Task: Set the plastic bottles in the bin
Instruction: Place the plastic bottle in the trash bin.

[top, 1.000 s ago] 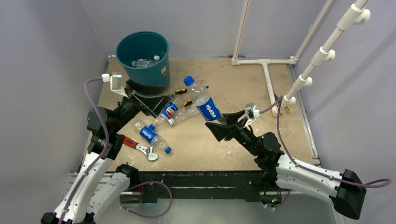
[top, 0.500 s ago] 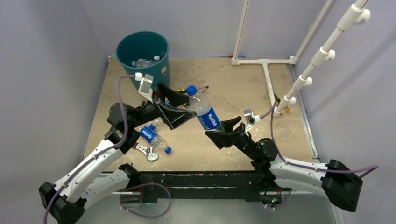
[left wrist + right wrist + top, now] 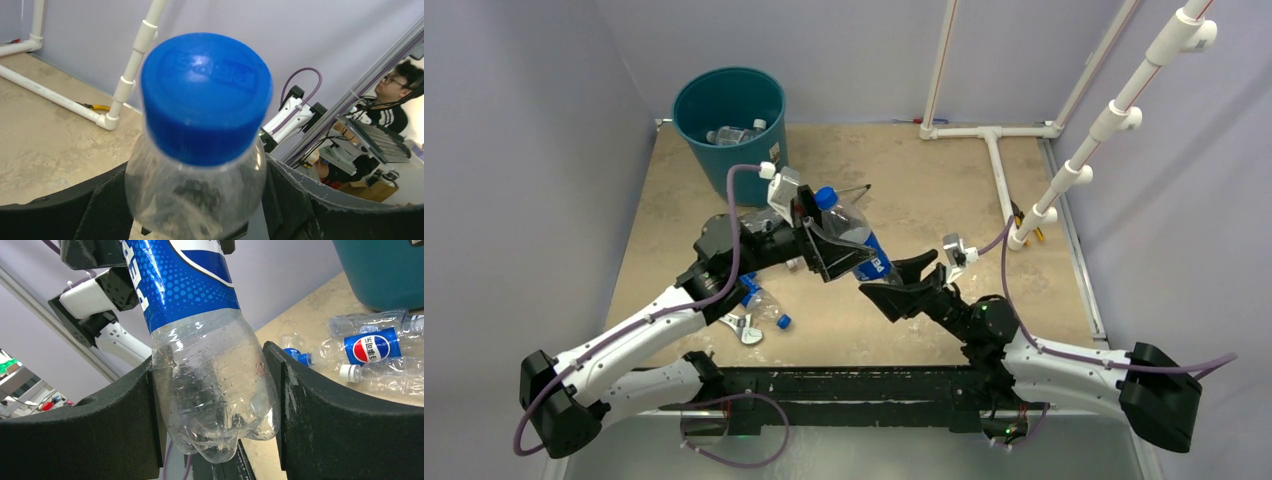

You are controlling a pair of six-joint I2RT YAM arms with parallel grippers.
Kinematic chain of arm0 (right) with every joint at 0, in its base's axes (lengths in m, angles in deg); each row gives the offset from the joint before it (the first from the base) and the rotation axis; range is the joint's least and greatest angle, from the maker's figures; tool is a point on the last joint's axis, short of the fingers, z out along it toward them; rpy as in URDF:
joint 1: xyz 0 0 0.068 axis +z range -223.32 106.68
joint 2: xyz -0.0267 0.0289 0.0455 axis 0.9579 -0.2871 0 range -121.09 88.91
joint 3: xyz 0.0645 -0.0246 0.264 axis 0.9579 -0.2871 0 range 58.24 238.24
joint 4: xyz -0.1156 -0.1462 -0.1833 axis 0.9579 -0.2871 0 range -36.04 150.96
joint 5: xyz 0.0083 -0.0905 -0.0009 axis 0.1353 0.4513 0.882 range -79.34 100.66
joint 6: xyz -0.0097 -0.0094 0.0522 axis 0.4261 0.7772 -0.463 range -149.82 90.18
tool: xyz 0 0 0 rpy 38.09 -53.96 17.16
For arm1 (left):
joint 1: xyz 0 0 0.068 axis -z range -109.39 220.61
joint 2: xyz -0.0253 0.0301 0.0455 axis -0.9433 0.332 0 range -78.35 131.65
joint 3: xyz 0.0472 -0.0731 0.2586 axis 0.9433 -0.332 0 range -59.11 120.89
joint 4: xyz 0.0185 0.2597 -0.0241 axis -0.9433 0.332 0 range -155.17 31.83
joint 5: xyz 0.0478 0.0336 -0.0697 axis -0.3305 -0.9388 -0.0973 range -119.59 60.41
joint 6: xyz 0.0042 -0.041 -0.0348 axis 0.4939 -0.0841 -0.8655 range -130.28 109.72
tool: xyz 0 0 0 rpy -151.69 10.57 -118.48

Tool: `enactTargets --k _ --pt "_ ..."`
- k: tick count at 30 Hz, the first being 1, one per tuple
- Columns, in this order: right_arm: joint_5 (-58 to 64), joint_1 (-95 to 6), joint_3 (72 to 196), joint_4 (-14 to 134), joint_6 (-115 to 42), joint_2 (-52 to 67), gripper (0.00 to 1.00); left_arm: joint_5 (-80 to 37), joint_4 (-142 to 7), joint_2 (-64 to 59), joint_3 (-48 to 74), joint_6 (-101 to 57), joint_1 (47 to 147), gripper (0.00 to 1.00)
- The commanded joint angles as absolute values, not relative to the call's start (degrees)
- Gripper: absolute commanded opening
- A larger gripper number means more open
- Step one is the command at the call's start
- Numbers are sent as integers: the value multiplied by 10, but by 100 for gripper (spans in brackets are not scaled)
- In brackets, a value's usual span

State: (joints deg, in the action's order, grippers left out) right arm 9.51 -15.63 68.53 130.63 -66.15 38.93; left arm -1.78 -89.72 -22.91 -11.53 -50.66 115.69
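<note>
A clear plastic bottle (image 3: 861, 243) with a blue Pepsi label and blue cap (image 3: 206, 90) is held tilted above the table. My right gripper (image 3: 215, 410) is shut on its base, fingers pressing both sides. My left gripper (image 3: 195, 215) straddles the bottle's shoulder just below the cap. Its fingers (image 3: 107, 210) lie against the plastic on both sides, and whether they squeeze does not show. The teal bin (image 3: 724, 160) stands at the far left with bottles (image 3: 736, 133) inside. More bottles (image 3: 754, 295) lie on the table under the left arm, also in the right wrist view (image 3: 370, 347).
A red-handled wrench (image 3: 729, 320) lies near the front left. A white pipe frame (image 3: 999, 160) runs across the far right of the table, with a yellow-handled tool (image 3: 97, 106) beside it. A screwdriver tip (image 3: 859, 187) pokes out behind the left gripper.
My left arm swung right, away from the bin, and its fingers now sit around the raised bottle's shoulder, narrower than before. My right gripper kept its hold and shifted the bottle slightly left.
</note>
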Motion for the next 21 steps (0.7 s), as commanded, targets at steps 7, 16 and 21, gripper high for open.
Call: enactTargets --k 7,16,21 --pt "80 -145 770 1114 -597 452 59 -55 -906 -231 -78 -453 1178 47" --pt "36 -145 882 822 -496 508 99 -67 -822 -248 -51 -412 1178 20" --pt "54 -145 991 678 -413 486 99 -27 -737 -228 1 -386 1178 21"
